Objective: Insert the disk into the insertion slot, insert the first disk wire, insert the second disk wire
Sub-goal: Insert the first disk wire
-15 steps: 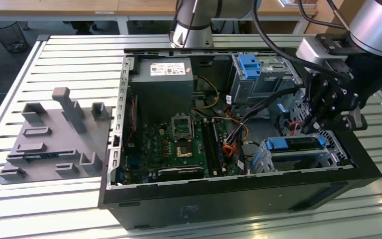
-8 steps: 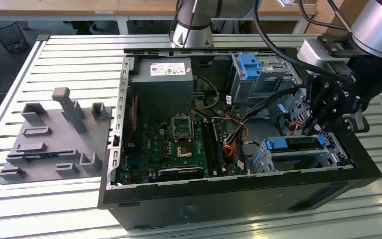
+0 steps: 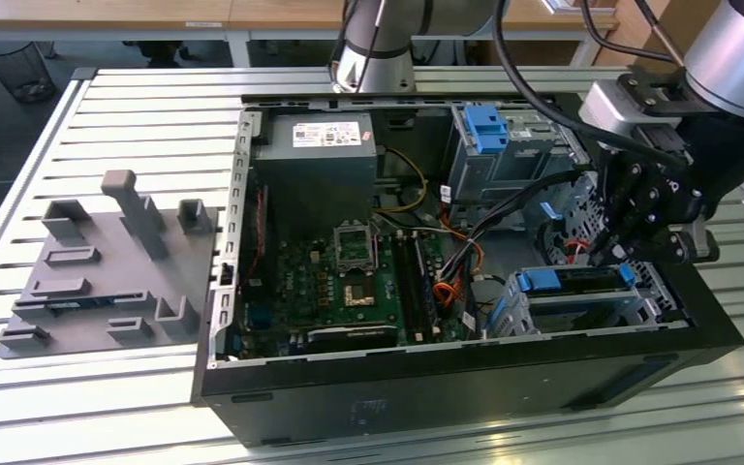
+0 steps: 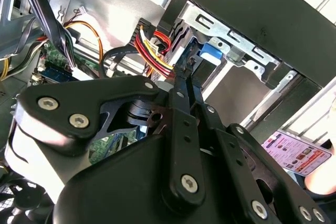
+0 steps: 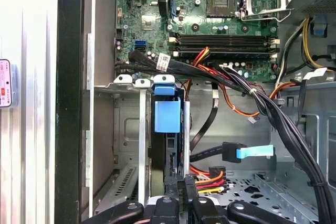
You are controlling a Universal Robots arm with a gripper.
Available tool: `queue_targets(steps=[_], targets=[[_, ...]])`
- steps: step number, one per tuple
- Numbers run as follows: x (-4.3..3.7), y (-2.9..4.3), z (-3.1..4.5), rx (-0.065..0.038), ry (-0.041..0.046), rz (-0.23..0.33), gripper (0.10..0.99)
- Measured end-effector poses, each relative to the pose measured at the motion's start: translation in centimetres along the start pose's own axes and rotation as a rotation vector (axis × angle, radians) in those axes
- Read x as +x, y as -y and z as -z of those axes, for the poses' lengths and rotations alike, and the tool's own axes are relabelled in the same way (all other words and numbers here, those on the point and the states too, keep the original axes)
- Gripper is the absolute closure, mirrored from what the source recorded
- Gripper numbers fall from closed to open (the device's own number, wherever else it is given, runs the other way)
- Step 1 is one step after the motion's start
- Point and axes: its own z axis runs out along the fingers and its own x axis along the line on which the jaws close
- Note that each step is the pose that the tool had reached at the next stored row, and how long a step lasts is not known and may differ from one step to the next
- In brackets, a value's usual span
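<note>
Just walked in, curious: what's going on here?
The robot's hand is down inside the open computer case, at the end of the disk, which already sits in the insertion slot. Beside the hand lie red and yellow wires; a black cable with a blue tab hangs loose nearby.

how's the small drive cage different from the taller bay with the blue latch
The small drive cage is low and holds the disk in its blue frame; the taller bay stands higher, with a blue latch on top. The end effector hangs at the small drive cage, while the taller bay stands apart from it. Both are silver-grey sheet metal.
</note>
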Motion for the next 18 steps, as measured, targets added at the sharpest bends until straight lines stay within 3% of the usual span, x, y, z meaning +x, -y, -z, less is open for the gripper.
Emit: queue_targets(steps=[18], targets=[[0.45,-0.03,-0.53,0.001,0.0,0.004,0.922]])
